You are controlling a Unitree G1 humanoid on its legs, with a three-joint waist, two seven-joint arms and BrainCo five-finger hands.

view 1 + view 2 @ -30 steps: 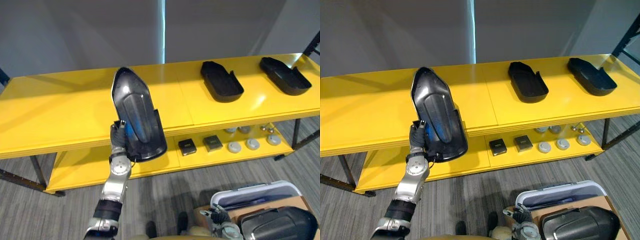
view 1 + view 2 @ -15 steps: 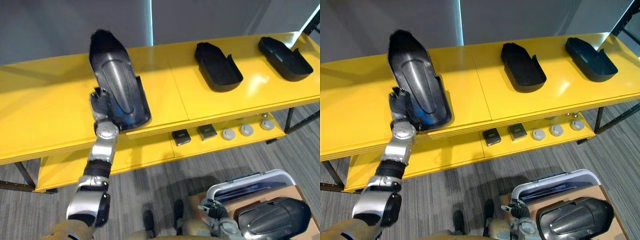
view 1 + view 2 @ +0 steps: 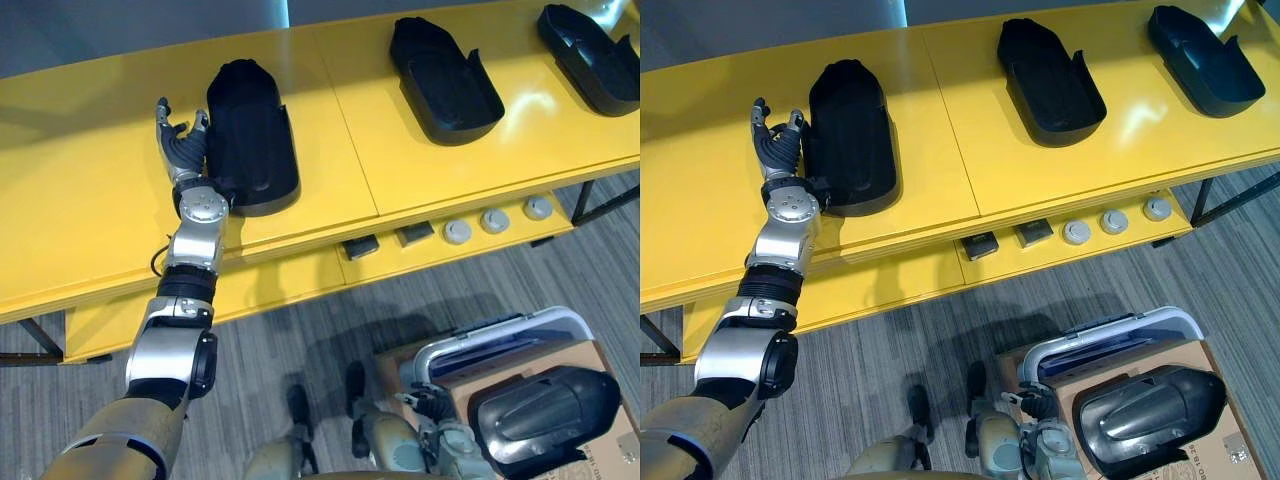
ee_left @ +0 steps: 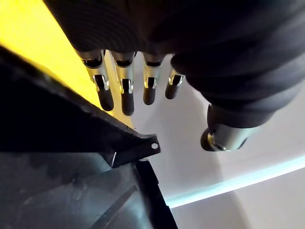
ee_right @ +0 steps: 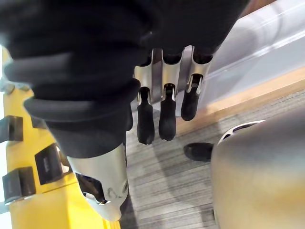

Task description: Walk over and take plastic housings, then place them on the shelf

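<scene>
**Housing down on the top shelf, left hand spread beside it**

The black housing (image 3: 250, 135) lies flat on the yellow top shelf (image 3: 90, 200), narrow end pointing away from the robot, wide end close to the front edge. The left hand (image 3: 180, 145) sits just beside its left rim, arm stretched out over the shelf. Its fingers (image 4: 126, 98) are straight and side by side, with the thumb held apart and nothing gripped. Whether the hand touches the rim is hard to tell.

Further right on the same shelf lie a second housing (image 3: 445, 65) and a third housing (image 3: 595, 55), both hollow side up and well apart from each other.

On the lower shelf (image 3: 280, 285) there are two small black boxes (image 3: 360, 246) and, to their right, a row of round grey caps (image 3: 495, 221).

Low on the right, the right hand (image 5: 164, 119) hangs over the carpet with its fingers relaxed and empty. Just beside it a black housing (image 3: 545, 415) rests in a cardboard box (image 3: 600, 353), next to a pale bin (image 3: 500, 335).
</scene>
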